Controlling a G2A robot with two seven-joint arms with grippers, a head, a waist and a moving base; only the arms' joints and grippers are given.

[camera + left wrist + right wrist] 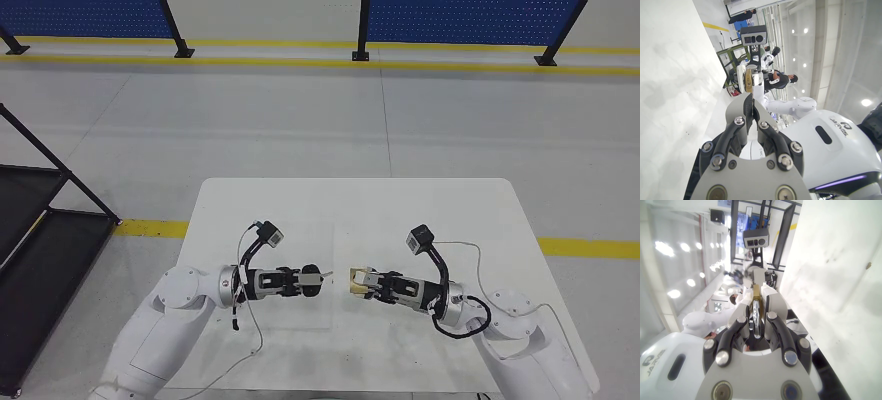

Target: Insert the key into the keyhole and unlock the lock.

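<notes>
The lock [748, 80], a small brass padlock, is held above the middle of the white table [430, 220], not resting on it. The right pincer [364, 283] is clamped on it: in the right wrist view its two white fingers [770, 300] press on the flat sides of the brass body, and the chrome shackle [756, 315] points back toward the wrist.

In the top view the left pincer [317, 279] hovers at 9 o'clock of the lock, level with it, and faces the right pincer, which comes in from 3 o'clock. The left pincer is closed on the key [753, 94]. Its ribbed black pads [748, 108] pinch its head, and the thin metal blade sticks out toward the lock. Its tip is still a little short of the narrow brass end that faces it. It has not entered the keyhole.

That brass end carries a few small marks or stampings, too small to read. The key blade shows edge-on, so no face of it can be seen for writing.
</notes>
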